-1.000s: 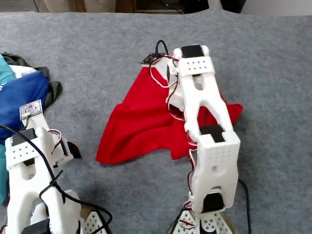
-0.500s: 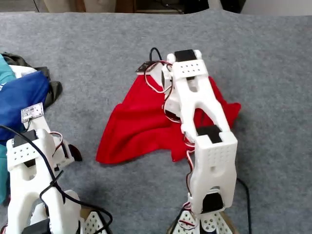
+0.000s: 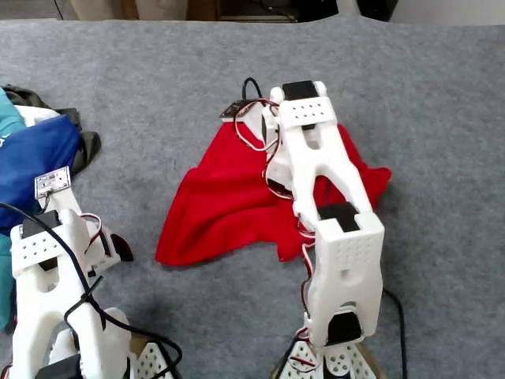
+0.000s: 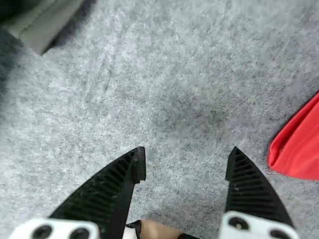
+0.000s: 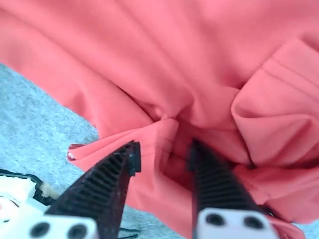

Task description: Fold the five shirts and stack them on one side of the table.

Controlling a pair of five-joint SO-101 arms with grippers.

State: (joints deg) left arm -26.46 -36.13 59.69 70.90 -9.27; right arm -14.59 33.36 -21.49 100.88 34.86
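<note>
Red shirt [image 3: 229, 197] is lying crumpled and unfolded in the middle of the table [image 3: 442, 103], spread out under the right arm [image 3: 323, 181], which stretches over it from the near edge. In the right wrist view the right gripper [image 5: 162, 149] is down at the cloth with its jaws part way apart – a bunched ridge of red fabric sits in the gap between the tips, but they're not closed on it, so nothing is actually gripped.

Left gripper [image 4: 187, 164] hangs over bare grey felt, jaws spread wide, holding nothing. The shirt's near corner [image 4: 299, 142] is just off to one side of it, not touching.

Over at the table's left edge there's a heap of other shirts – a blue one [image 3: 31, 158] on top, some teal [image 3: 8, 114] and something dark [image 3: 83, 150] poking out beside it. That pile sits well apart from the red shirt.
</note>
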